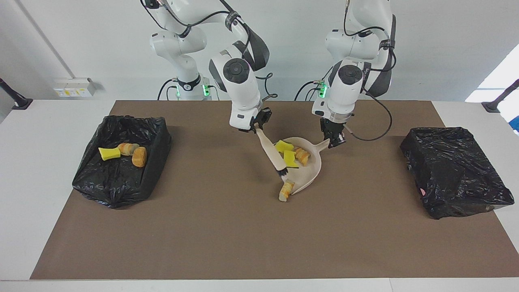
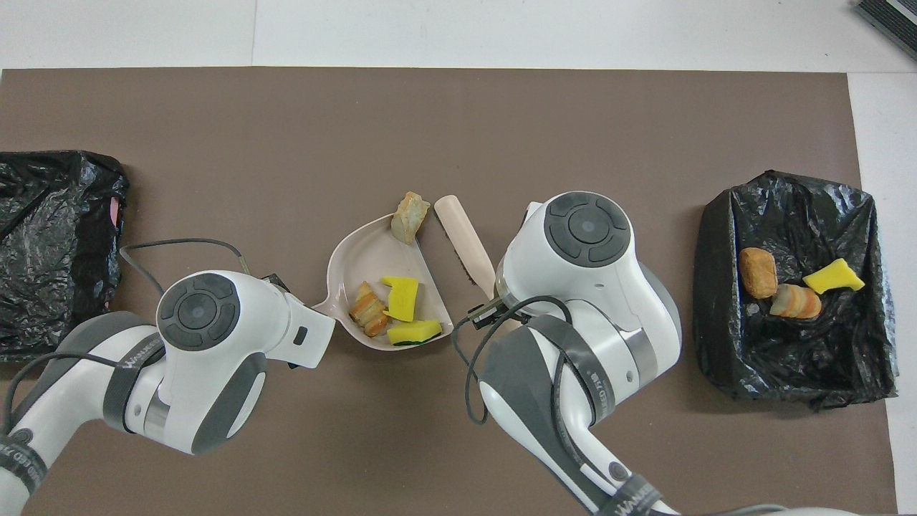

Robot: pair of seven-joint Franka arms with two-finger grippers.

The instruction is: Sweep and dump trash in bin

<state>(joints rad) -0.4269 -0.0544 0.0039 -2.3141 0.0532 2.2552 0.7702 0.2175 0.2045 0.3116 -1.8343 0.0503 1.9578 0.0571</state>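
Brush [image 1: 272, 152] bristles beside bread piece [image 1: 286, 190] at dustpan [image 1: 310, 172] lip; lined bins at both table ends

**Surroundings on and around the table**

A white table [image 1: 48, 170] is carrying a large brown mat [image 1: 227, 243] that is covering most of its top. A box wrapped in black plastic [image 1: 454, 170] is sitting on the mat at the left arm's end, with the wrinkled film stretching over its top and a small pink spot [image 1: 423, 191] showing on it. A white socket strip [image 1: 73, 88] is hanging on the wall toward the right arm's end. A black stand [image 1: 16, 99] is leaning at that end of the table, and another black stand [image 1: 496, 103] is leaning at the left arm's end.
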